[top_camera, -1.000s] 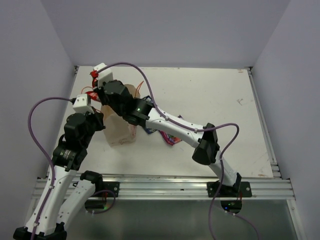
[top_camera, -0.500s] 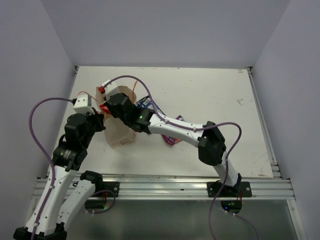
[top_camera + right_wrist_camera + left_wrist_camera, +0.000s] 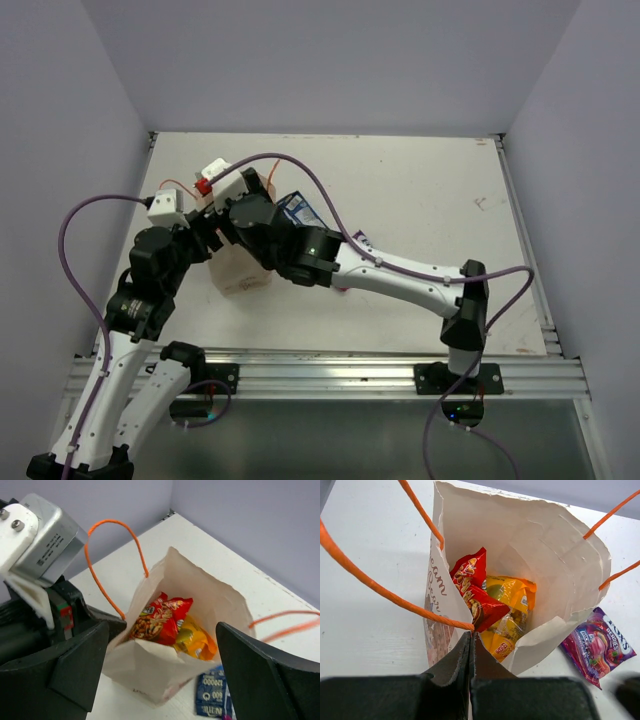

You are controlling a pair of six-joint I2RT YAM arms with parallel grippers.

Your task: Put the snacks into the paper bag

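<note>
The paper bag stands upright with its mouth open, and my left gripper is shut on its near rim where an orange string handle is fixed. Inside lie a red snack packet and an orange-yellow one. My right gripper hovers just above the bag's mouth, open wide with nothing between its fingers. A blue packet and a purple-pink packet lie flat on the table to the right of the bag. From above, the right arm covers most of the bag.
The white table is walled by grey panels on the left, back and right. The right arm's long forearm stretches across the table's front. The blue packet shows just behind it.
My right gripper has swung over the bag and opened. The red packet now lies inside the bag. The left gripper has kept its hold on the rim.
</note>
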